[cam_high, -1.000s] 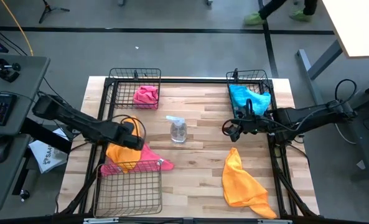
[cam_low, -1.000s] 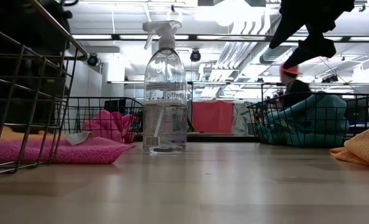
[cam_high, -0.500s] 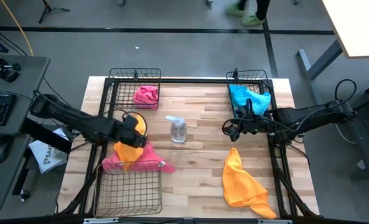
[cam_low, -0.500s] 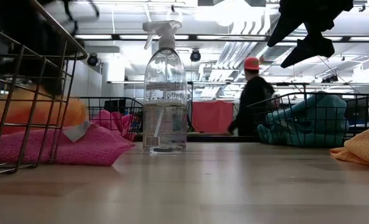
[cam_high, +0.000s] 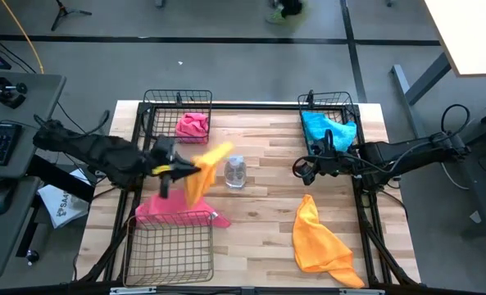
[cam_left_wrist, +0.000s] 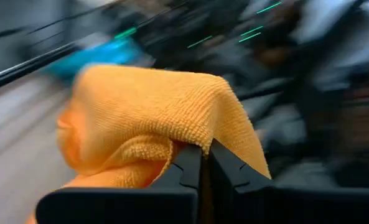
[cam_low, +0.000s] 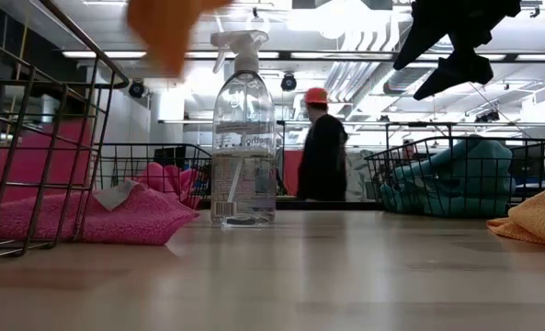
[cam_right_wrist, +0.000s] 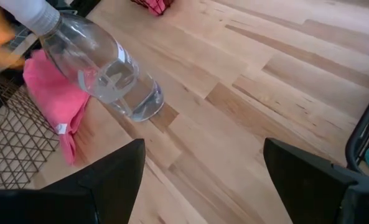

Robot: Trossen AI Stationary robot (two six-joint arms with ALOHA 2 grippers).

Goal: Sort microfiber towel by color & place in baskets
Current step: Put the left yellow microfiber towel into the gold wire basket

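Your left gripper is clamped on the orange towel, now swung up beside the spray bottle, clear of the pink towel by the near basket. Your right gripper hangs spread apart, unmoved, near the teal basket.

Nothing really readable here. The spray bottle has a label with some print on it in the low view, but it's way too small and faint to make out. Same deal with the white bag beside the table: partial letters only.
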